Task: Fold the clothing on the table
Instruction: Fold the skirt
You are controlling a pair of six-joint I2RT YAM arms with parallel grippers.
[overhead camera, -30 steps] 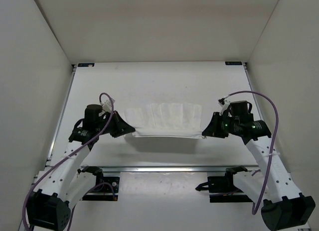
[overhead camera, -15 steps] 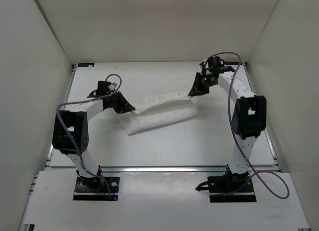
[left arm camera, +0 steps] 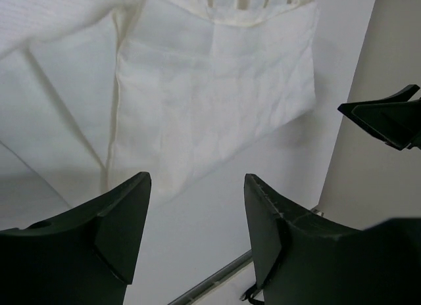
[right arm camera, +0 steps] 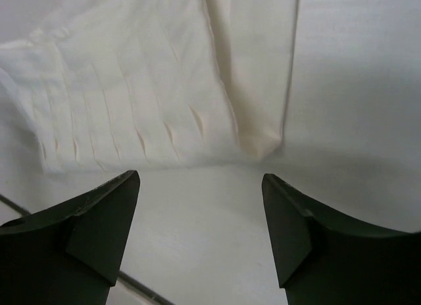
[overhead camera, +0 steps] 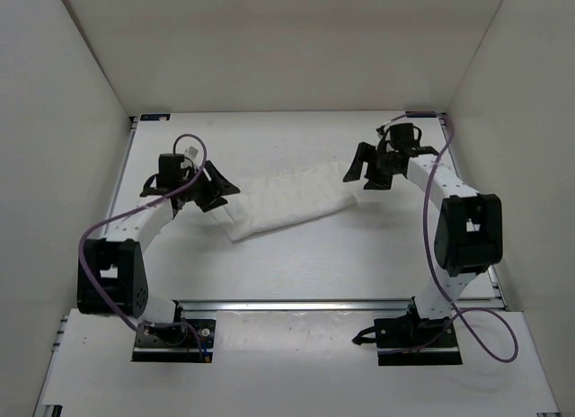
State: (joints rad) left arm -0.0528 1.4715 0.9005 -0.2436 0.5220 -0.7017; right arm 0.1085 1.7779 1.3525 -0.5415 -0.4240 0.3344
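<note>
White matte worktop (overhead camera: 296,264), metal rail (overhead camera: 296,303) along near edge. White clothing (overhead camera: 287,199) lies flat mid-surface, slanted.

Probably a robotics lab: plain white enclosure walls (overhead camera: 54,120) box in a metal-railed table (overhead camera: 296,264).

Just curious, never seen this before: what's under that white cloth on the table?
The cloth lies flat on the table, folded over itself, so its own lower layer sits underneath. Only tabletop shows around it; whatever is beneath the middle is covered.
</note>
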